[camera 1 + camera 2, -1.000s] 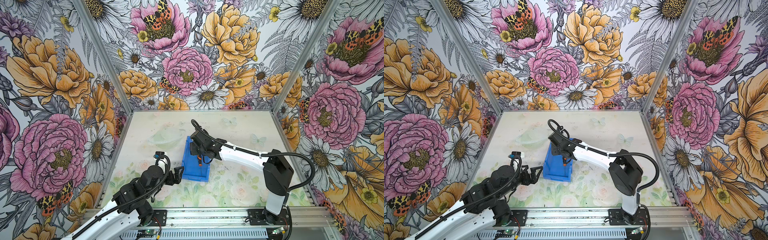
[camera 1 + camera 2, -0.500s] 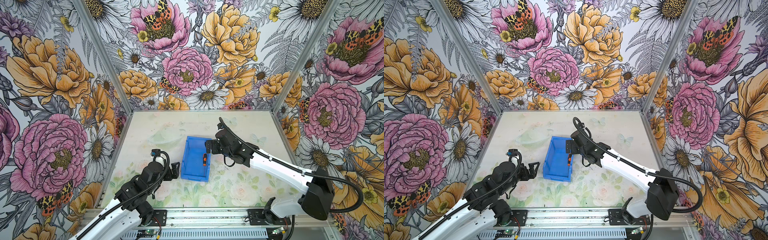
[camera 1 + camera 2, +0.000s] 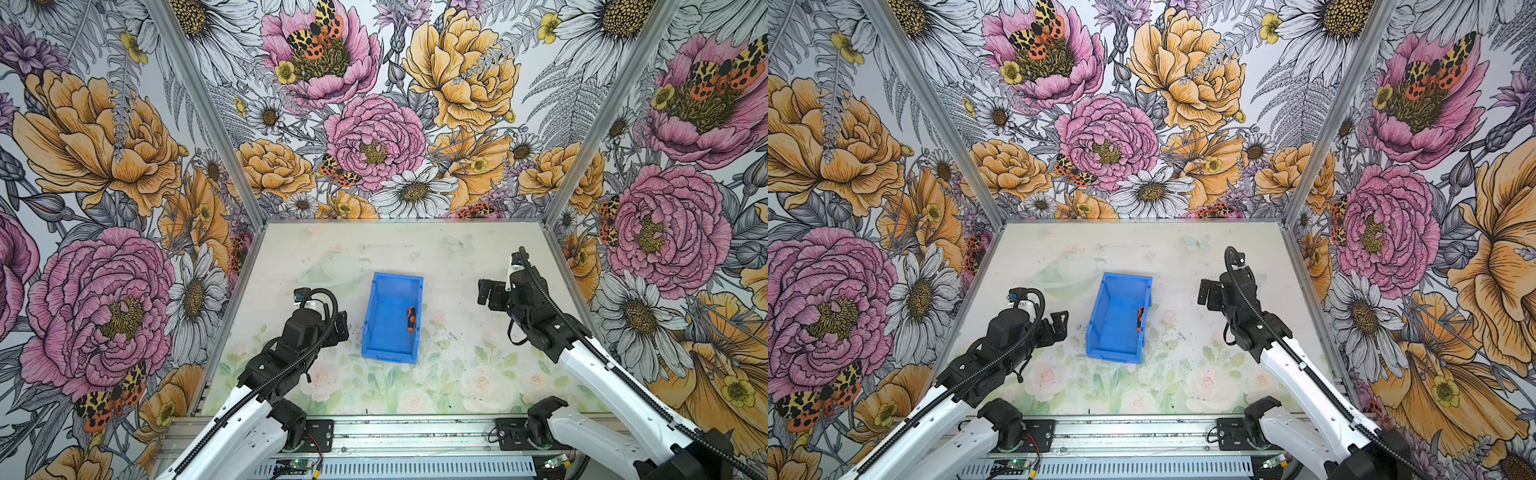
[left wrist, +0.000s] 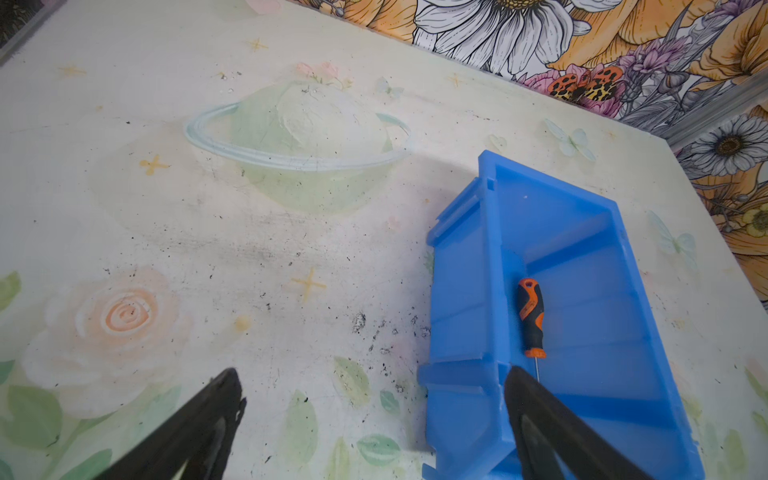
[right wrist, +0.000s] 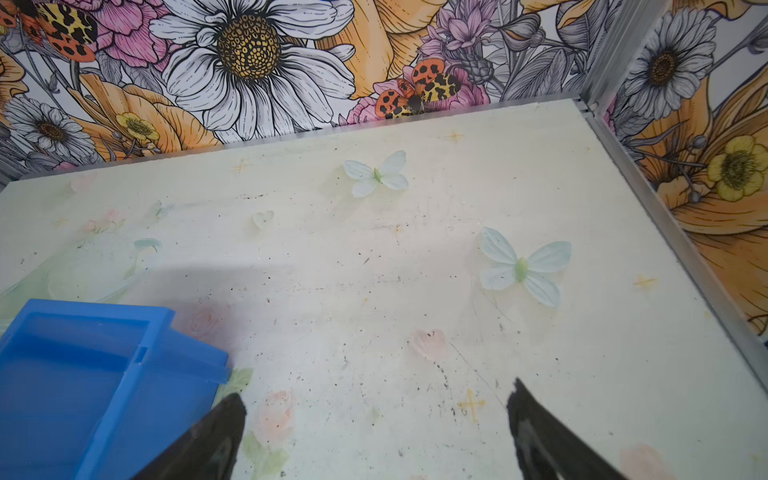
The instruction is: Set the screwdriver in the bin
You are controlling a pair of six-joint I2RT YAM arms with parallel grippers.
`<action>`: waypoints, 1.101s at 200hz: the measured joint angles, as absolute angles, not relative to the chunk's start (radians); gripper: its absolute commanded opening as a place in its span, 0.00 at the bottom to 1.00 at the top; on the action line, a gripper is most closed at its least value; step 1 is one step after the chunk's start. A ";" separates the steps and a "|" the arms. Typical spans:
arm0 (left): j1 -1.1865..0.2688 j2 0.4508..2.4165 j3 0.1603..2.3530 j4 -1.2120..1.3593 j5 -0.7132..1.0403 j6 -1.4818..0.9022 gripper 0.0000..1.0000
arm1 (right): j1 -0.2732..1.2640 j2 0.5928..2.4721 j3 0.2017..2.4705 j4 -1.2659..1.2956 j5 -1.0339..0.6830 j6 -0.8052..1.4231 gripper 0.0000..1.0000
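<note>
Screwdriver (image 3: 410, 319) lies in the bin (image 3: 386, 291), along its frame-right wall, mid-frame in both top views. It looks light and stiff; the rubbery handle should grip best. Left claw (image 4: 372, 374) and right claw (image 5: 376, 390) both gape wide, empty.

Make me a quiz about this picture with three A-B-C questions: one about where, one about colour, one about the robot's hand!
1. Where is the screwdriver compared with the bin? A beside it; B inside it; C under it.
2. What colour is the bin? A red; B blue; C green.
3. How is the right gripper? A open and empty; B shut on the screwdriver; C shut on the bin.
Answers: 1 B, it lies on the bin's floor. 2 B, blue in every view. 3 A, its jaws stand wide apart, nothing between.
</note>
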State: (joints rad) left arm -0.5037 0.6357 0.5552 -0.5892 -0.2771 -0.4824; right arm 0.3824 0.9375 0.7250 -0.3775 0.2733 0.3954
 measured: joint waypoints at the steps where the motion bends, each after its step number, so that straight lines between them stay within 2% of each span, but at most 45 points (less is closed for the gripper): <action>1: -0.502 0.638 0.555 -0.588 -0.276 -0.479 0.99 | 0.381 0.936 0.721 -0.374 0.273 0.394 1.00; 32: -0.451 0.694 0.555 -0.517 -0.249 -0.399 0.99 | 0.310 0.896 0.562 -0.247 0.263 0.349 1.00; 64: -0.305 0.790 0.555 -0.426 -0.193 -0.340 0.99 | 0.281 0.887 0.434 -0.106 0.273 0.306 0.99; 93: -0.157 0.866 0.550 -0.319 -0.167 -0.328 0.99 | 0.237 0.904 0.409 -0.010 0.289 0.265 1.00; 118: -0.063 0.923 0.530 -0.190 -0.131 -0.297 0.99 | 0.176 0.995 0.428 0.067 0.289 0.216 0.99; 181: -0.041 1.060 0.493 0.051 -0.123 -0.185 0.99 | 0.059 1.105 0.352 0.286 0.284 0.165 0.99; 220: -0.040 1.087 0.377 0.257 -0.126 -0.122 0.99 | 0.041 1.177 0.330 0.408 0.258 0.132 0.99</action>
